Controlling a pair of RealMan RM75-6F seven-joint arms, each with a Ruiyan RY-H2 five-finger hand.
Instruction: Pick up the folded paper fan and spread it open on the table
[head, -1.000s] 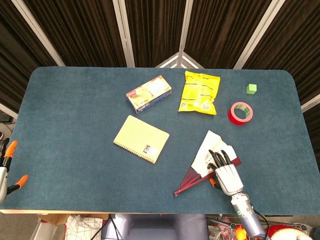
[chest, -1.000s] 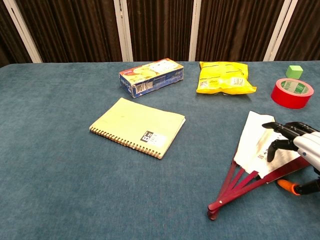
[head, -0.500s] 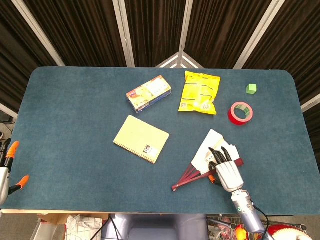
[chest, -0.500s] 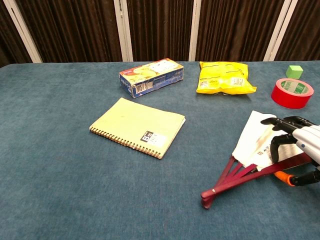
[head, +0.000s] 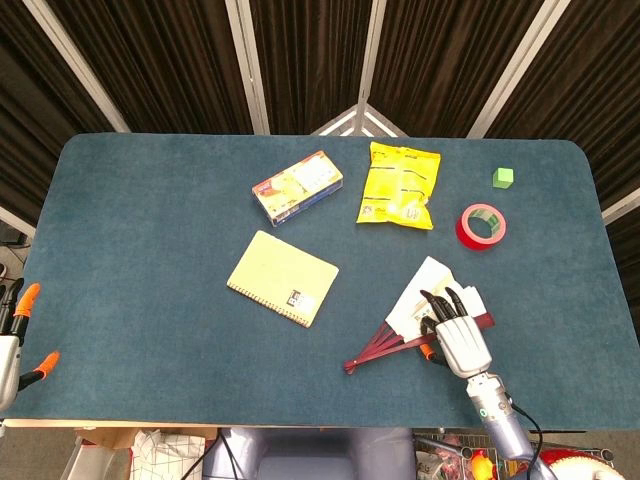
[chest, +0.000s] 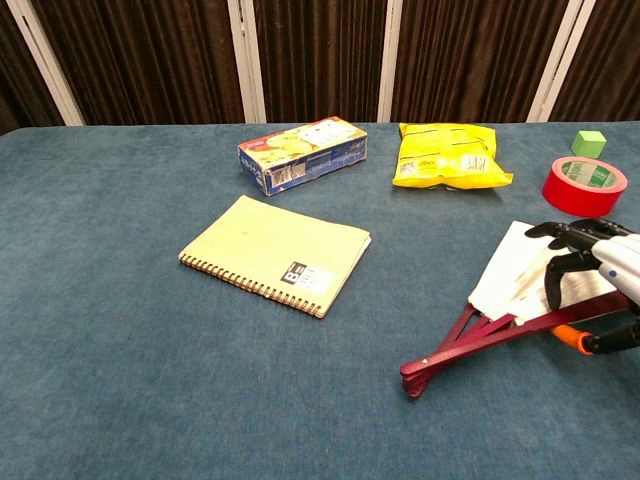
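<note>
The paper fan (head: 412, 304) lies partly spread near the table's front right, white paper leaf (chest: 508, 275) above dark red ribs (chest: 455, 345) that meet at a pivot pointing left. My right hand (head: 461, 342) is over the fan's right side. Its dark fingers lie on the paper and its orange-tipped thumb (chest: 571, 341) sits under the outer rib, so it grips that edge. My left hand (head: 12, 342) shows only at the far left edge of the head view, off the table, fingers apart and holding nothing.
A yellow spiral notebook (head: 283, 278) lies left of the fan. Further back are a blue and yellow box (head: 297, 187), a yellow snack bag (head: 400, 185), a red tape roll (head: 481, 226) and a green cube (head: 503, 177). The table's front edge (head: 300, 424) runs just below the hand.
My right hand has shifted slightly right and back with the fan's edge. The fan's pivot end has swung up and left, and the ribs lie flatter and closer together.
</note>
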